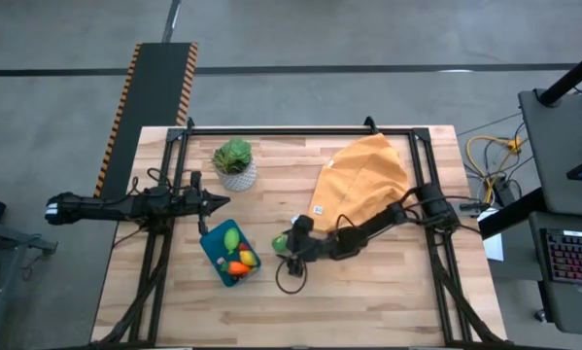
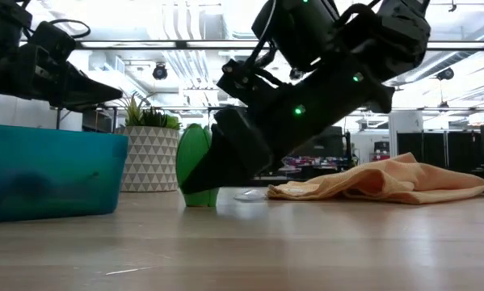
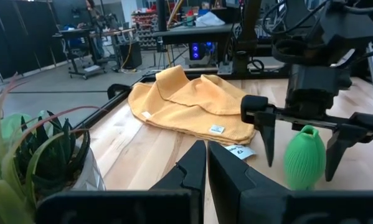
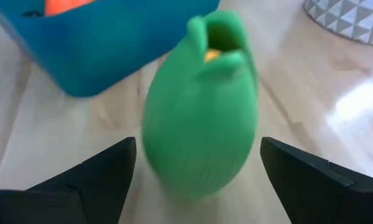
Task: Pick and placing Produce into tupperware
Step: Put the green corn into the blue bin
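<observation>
A green toy vegetable with a split top (image 4: 202, 106) stands upright on its base on the table (image 3: 304, 158), just right of the teal tupperware (image 1: 216, 255). My right gripper (image 4: 198, 149) is open and low over the table, with one finger on each side of the green piece and a gap showing on both sides (image 3: 301, 140). The tupperware holds green, yellow, orange and red produce (image 1: 238, 256). My left gripper (image 1: 218, 201) is shut and hovers above the table near the tupperware's far end, between it and the plant.
A potted plant in a white patterned pot (image 1: 234, 163) stands at the far side, left of centre. A crumpled orange cloth (image 1: 360, 180) lies to the far right, a small white tag (image 3: 239, 150) beside it. A black cable loop (image 1: 291, 282) hangs below my right gripper.
</observation>
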Action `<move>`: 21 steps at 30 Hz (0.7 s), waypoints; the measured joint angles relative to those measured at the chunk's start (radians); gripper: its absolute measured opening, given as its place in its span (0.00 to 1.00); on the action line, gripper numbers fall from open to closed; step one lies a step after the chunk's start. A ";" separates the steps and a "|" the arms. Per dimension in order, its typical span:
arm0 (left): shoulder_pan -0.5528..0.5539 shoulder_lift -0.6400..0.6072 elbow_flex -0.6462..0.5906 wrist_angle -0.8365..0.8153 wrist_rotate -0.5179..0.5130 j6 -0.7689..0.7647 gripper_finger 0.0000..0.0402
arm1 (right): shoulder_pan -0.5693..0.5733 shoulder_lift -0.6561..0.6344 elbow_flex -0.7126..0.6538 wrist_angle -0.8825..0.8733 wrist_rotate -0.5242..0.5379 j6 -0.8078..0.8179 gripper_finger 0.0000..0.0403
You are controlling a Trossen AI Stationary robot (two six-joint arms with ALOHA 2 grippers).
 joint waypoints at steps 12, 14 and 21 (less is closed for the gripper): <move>0.000 0.001 0.000 0.000 0.000 0.002 0.00 | -0.025 0.000 0.050 0.000 0.000 -0.018 0.82; 0.000 0.001 0.000 0.000 0.000 0.002 0.00 | -0.025 0.000 0.053 0.001 0.000 -0.020 0.82; 0.000 0.001 0.000 0.000 0.000 0.002 0.00 | -0.025 0.000 0.044 -0.001 -0.001 -0.018 0.82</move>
